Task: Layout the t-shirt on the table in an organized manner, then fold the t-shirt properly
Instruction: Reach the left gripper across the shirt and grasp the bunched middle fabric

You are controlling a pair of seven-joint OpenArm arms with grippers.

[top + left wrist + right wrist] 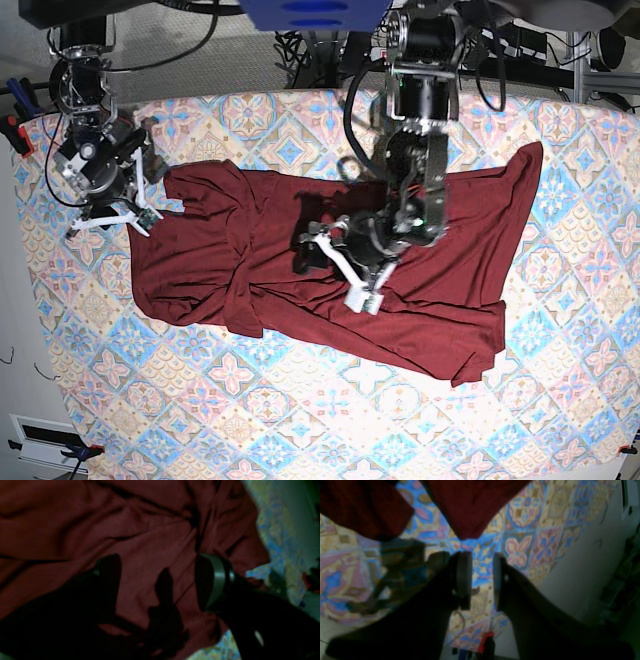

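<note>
**Over the tiled table, both grippers hang free of the shirt**

Across the patterned table (300,420) the maroon t-shirt (330,270) lies spread but rumpled, as my base view shows. My left wrist camera reveals the left gripper (157,580) poised above creased cloth, jaws wide apart, clamping nothing. My right wrist view shows the right gripper (482,580) over bare tile beside the shirt's edge, jaws slightly parted and empty. Both arms reach down from the far side.

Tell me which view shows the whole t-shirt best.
The base view: the t-shirt lies spread, rumpled, across the table. The left wrist view shows only close-up folds; the right wrist view shows only two edges.
</note>
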